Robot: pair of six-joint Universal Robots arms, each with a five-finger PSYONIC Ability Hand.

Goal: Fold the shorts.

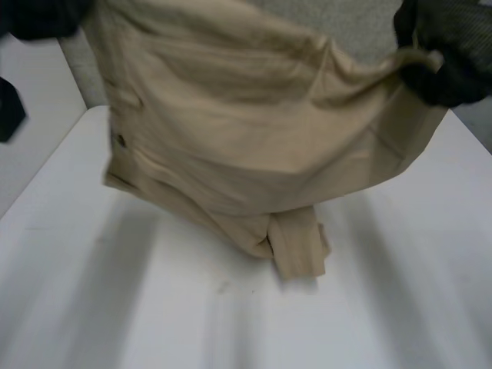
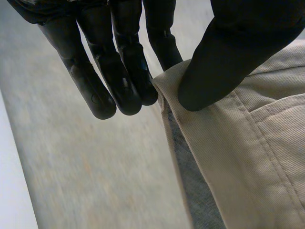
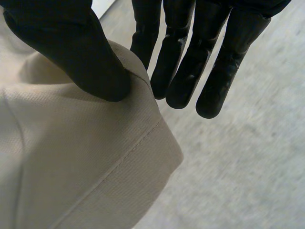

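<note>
The beige shorts (image 1: 246, 115) hang in the air above the white table (image 1: 384, 292), stretched between both hands, with the lowest fold (image 1: 296, 246) touching the tabletop. My left hand (image 1: 42, 17) holds the upper left corner; in its wrist view the thumb (image 2: 228, 57) pinches the shorts' edge (image 2: 238, 143) against the straight fingers (image 2: 124, 71). My right hand (image 1: 446, 54) holds the upper right corner. There the thumb (image 3: 71, 47) presses the hemmed corner (image 3: 95, 157) against the fingers (image 3: 200, 62).
A grey wall stands beyond the table's far edge. The dark shape at the left is my left hand. Bare tabletop spreads in front of the hanging cloth.
</note>
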